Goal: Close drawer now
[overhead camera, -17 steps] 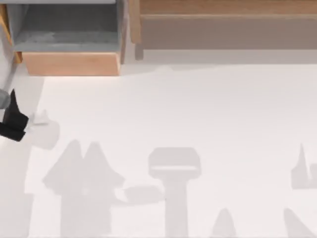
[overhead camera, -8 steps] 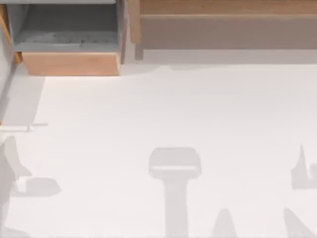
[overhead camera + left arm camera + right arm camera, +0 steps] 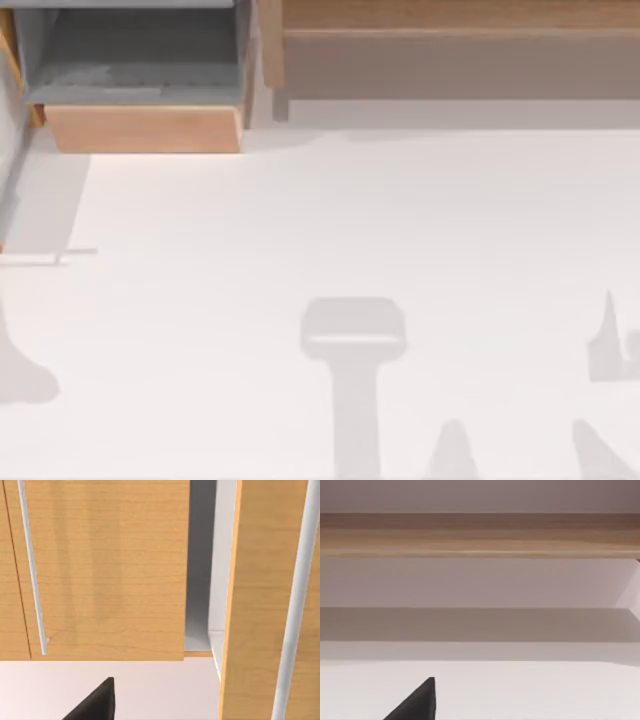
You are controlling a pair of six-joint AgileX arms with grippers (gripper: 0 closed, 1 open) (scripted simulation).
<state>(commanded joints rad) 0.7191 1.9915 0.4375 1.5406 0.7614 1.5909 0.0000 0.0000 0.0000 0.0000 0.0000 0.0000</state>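
Observation:
The drawer (image 3: 145, 128) stands pulled out at the table's back left in the top view, its light-orange front board facing the table and its grey inside (image 3: 140, 50) showing. The left wrist view looks at close range onto a wide light wood panel (image 3: 110, 570) with a thin white bar (image 3: 31, 570). A grey gap (image 3: 200, 570) separates it from a second wood board (image 3: 260, 600). One dark finger (image 3: 97, 705) of my left gripper pokes into that view, apart from the wood. A dark finger (image 3: 417, 705) of my right gripper shows over the white table.
A long wooden ledge (image 3: 450, 60) with a wide brown-grey recess runs along the back right, and it shows again in the right wrist view (image 3: 480, 535). The white table (image 3: 350, 230) carries only grey shadows of the arms.
My left gripper, at the top view's left edge one second ago, has gone out of that view. Its shadow slid down and left. The drawer has not moved.

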